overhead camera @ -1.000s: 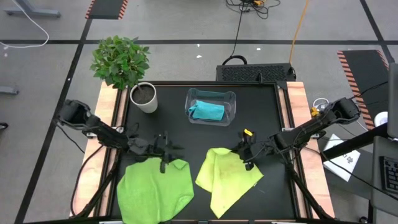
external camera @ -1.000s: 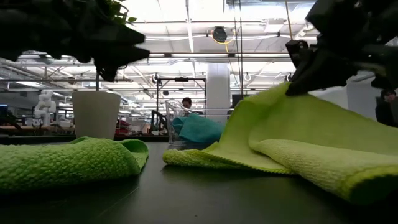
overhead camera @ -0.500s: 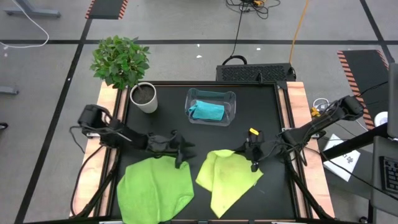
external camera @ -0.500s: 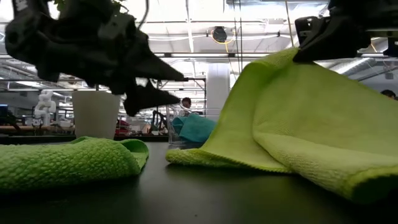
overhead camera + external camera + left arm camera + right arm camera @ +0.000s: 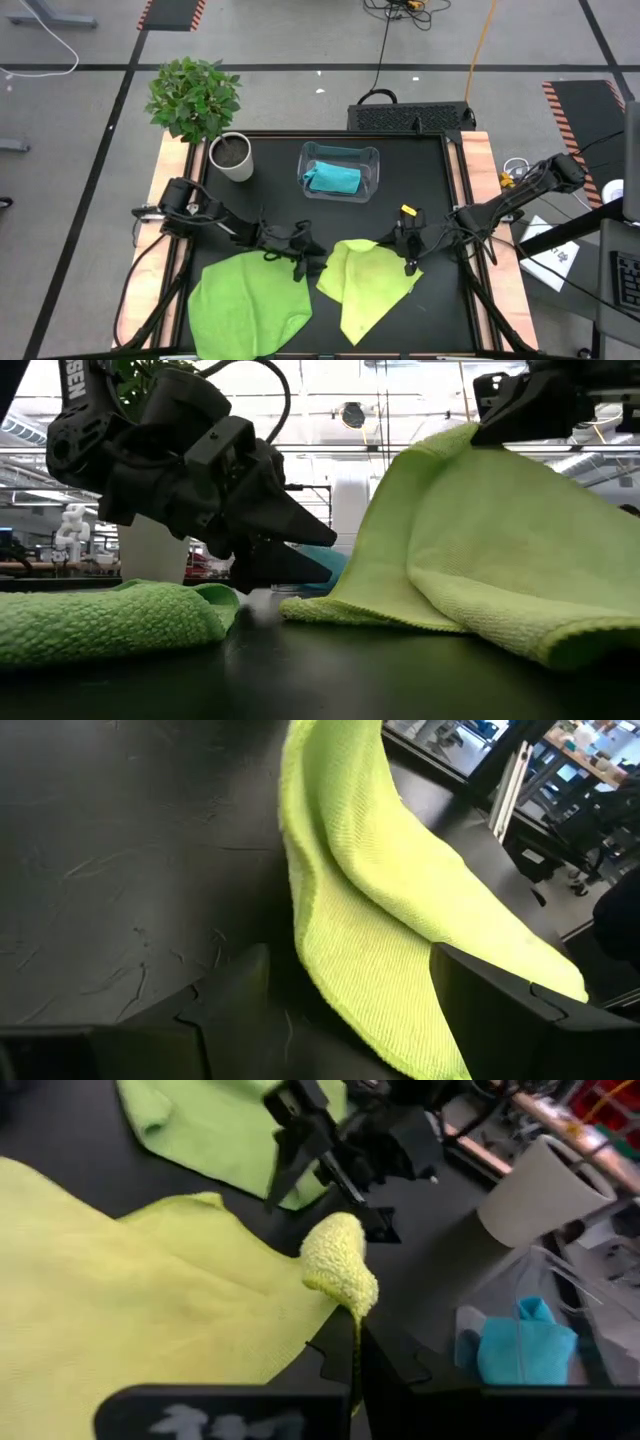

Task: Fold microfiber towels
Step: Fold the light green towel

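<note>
A pale yellow-green towel (image 5: 365, 285) lies at the table's near middle, its far right corner raised by my right gripper (image 5: 408, 258), which is shut on it. My left gripper (image 5: 312, 265) is low over the table at this towel's left edge (image 5: 330, 920), open, one finger on either side of the edge. A bright green towel (image 5: 250, 300) lies flat at the near left. A turquoise towel (image 5: 333, 178) sits bunched in the clear bin (image 5: 375, 160). My left gripper has the towel's edge between its open fingers; I cannot tell whether they touch it. My right gripper pinches a bunched corner (image 5: 340, 1270) of the yellow-green towel between its two fingers, and a tuft sticks out past them. The corner is held up, and the cloth slopes down from it (image 5: 470, 440) onto the table.
A white pot (image 5: 232, 157) with a leafy plant (image 5: 193, 97) stands at the far left. The bin stands at the far middle. Bare black tabletop (image 5: 420, 190) lies between the bin and the towels.
My left gripper has moved down and toward the table's right, from above the bright green towel to the yellow-green towel's left edge, rolling as it went. My right gripper has risen a little, lifting its corner of the towel higher while the rest stays on the table.
</note>
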Action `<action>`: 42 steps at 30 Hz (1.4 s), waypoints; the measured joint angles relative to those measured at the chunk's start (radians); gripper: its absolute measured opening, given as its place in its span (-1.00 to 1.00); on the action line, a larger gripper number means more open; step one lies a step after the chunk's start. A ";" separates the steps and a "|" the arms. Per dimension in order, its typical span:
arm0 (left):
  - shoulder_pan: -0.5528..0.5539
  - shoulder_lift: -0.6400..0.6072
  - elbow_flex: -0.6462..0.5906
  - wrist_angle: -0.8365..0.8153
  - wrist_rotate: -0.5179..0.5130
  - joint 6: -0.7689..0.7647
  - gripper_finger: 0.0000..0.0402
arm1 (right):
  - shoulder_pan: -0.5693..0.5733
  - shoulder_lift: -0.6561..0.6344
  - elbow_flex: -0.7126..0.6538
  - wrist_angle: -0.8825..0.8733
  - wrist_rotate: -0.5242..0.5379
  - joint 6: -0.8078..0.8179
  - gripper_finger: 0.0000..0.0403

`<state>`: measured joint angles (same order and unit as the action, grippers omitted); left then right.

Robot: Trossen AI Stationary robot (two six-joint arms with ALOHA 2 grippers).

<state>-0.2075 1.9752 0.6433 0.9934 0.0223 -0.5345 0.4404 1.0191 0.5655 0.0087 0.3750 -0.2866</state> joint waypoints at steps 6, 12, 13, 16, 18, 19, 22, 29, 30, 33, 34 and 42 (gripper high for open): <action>0.004 0.002 0.000 -0.001 0.005 -0.004 0.39 | 0.000 0.000 0.062 -0.046 -0.014 -0.021 -1.00; 0.000 0.002 0.000 -0.002 0.007 -0.007 0.39 | 0.000 0.000 0.098 -0.044 -0.014 -0.062 -1.00; -0.003 0.002 0.000 -0.002 0.007 -0.007 0.39 | 0.000 0.000 0.103 -0.043 -0.014 -0.068 -1.00; -0.011 0.002 0.000 -0.002 0.007 -0.007 0.39 | -0.002 0.000 0.117 -0.042 -0.013 -0.089 -1.00; -0.017 0.002 0.000 -0.002 0.006 -0.006 0.38 | -0.002 0.000 0.124 -0.036 -0.012 -0.098 -1.00; -0.019 0.002 0.000 -0.002 0.001 -0.006 0.38 | -0.002 0.000 0.129 -0.035 -0.012 -0.100 -1.00; -0.029 0.002 0.000 -0.002 -0.022 -0.006 0.38 | -0.003 0.000 0.132 -0.035 -0.009 -0.109 -1.00; -0.044 0.062 0.081 -0.047 0.005 0.008 0.17 | -0.014 0.000 0.132 -0.014 0.020 -0.136 -1.00; -0.046 0.083 0.103 -0.039 0.014 0.018 0.12 | -0.019 0.000 0.132 -0.012 0.020 -0.136 -1.00; -0.050 0.122 0.152 -0.041 0.034 0.033 0.00 | -0.034 0.000 0.132 -0.014 0.021 -0.136 -1.00; -0.050 0.129 0.159 -0.041 0.045 0.044 -0.04 | -0.035 0.000 0.132 -0.021 0.022 -0.137 -1.00; -0.050 0.077 0.139 -0.188 0.064 0.150 -0.66 | -0.035 -0.002 0.160 -0.101 0.022 -0.114 -1.00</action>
<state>-0.2572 2.0522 0.7827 0.8053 0.0868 -0.3847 0.4053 1.0168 0.7250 -0.0925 0.3969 -0.4007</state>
